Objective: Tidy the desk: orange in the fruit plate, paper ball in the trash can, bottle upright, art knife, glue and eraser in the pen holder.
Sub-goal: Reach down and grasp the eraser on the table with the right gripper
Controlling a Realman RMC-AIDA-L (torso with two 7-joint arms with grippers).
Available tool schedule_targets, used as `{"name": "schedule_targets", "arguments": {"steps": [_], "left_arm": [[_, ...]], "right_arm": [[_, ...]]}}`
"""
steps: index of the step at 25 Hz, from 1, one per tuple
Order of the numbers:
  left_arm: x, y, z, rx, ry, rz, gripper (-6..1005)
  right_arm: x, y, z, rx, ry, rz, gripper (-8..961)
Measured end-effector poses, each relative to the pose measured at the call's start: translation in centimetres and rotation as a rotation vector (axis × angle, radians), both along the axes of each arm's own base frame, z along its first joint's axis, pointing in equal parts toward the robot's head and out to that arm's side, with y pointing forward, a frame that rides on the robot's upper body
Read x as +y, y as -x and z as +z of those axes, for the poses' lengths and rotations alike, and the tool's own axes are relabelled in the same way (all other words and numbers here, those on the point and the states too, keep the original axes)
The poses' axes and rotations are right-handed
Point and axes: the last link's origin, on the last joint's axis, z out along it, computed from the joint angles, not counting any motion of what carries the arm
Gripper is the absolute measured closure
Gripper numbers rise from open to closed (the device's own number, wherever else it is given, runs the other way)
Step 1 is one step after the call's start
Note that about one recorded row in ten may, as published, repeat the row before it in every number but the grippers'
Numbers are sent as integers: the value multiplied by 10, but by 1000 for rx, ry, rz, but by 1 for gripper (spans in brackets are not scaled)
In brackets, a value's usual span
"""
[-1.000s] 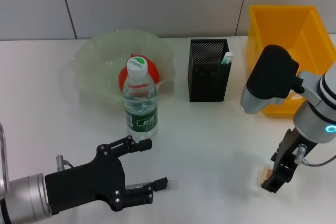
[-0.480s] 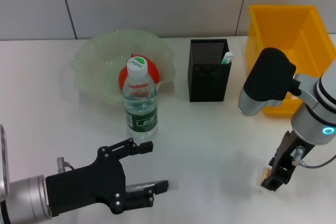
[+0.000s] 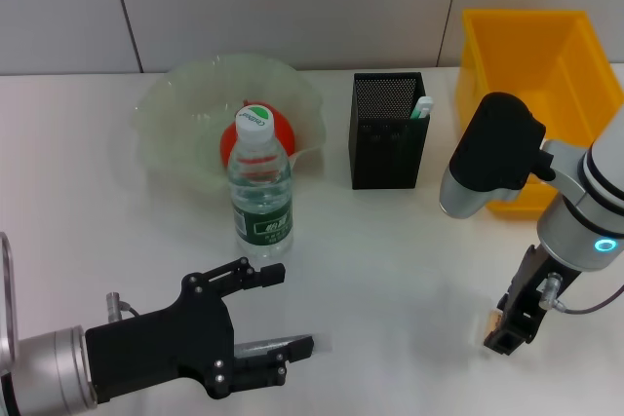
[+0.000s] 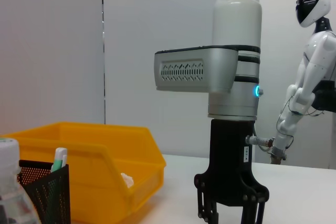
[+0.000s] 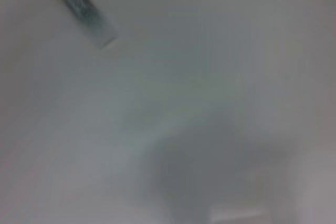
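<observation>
**Closing in on the eraser at the desk's near right**

Comparing with a second ago, you are seeing the right arm's elbow housing drifting slightly leftward while the right gripper [image 3: 508, 330] is staying low over the white desk [image 3: 78, 172], beside a small tan block, apparently the eraser [image 3: 491, 321]; whether the fingers are gripping it, you cannot tell. The left gripper [image 3: 278, 309] is lying near the front edge, its black fingers spread wide and holding nothing, barely shifted.

Going by size: the yellow plastic bin [image 3: 531, 56] is sitting at the far right, a pale crumpled ball [image 4: 126, 180] lying inside it. The translucent, wavy-rimmed fruit plate [image 3: 166, 124] is already holding the orange [image 3: 283, 133]. The square black mesh pen holder [image 3: 387, 131] is carrying a white-and-green stick [image 3: 421, 107]. The clear bottle [image 3: 260, 192], white-capped and green-labelled, is standing upright in front of the plate.
</observation>
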Motion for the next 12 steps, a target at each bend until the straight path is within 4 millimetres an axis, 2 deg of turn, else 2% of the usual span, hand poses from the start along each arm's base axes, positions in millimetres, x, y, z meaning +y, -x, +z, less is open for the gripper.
{"name": "schedule_targets", "arguments": {"steps": [5,12], "left_arm": [[0,0,0,0,0,-1,186],[1,-1,0,0,0,-3,186]], "right_arm": [[0,-2,-2,-8,12,-12,466],[0,-1,-1,10,14,-24,548]]}}
